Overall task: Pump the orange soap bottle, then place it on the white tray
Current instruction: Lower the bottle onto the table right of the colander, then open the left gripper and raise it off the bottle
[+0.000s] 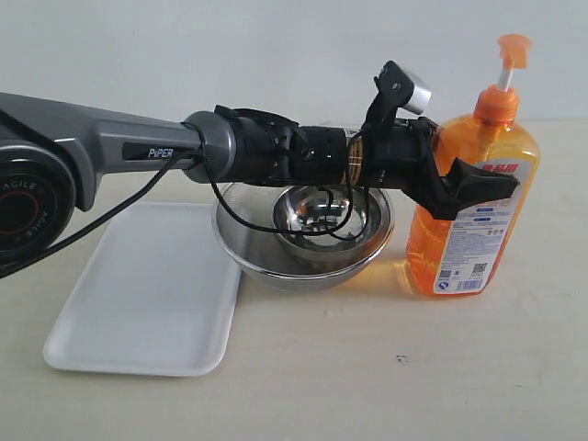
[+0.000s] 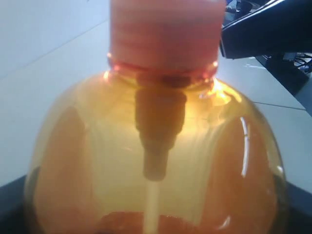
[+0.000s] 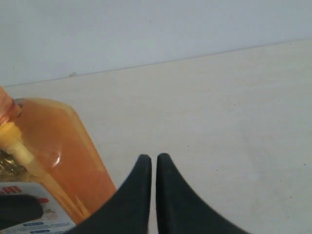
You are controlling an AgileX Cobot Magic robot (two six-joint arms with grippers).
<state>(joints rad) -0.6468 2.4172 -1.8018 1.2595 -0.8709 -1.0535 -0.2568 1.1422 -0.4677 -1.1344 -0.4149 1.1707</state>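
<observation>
The orange soap bottle [image 1: 464, 243] stands upright on the table at the right, with its pump head [image 1: 513, 48] raised on a white stem. My left gripper [image 1: 473, 176] reaches across from the left and is shut on the bottle's upper body; one black finger crosses the label and the other is hidden behind it. The bottle [image 2: 161, 146] fills the left wrist view. The white tray [image 1: 147, 294] lies flat at the left front with nothing on it. My right gripper [image 3: 153, 158] is shut on nothing, over bare table beside the bottle [image 3: 63, 151], and is out of the exterior view.
A round steel mesh strainer [image 1: 294, 266] with a smaller steel bowl [image 1: 322, 220] inside it stands between the tray and the bottle, under my left arm. A black cable hangs from the arm into the bowl.
</observation>
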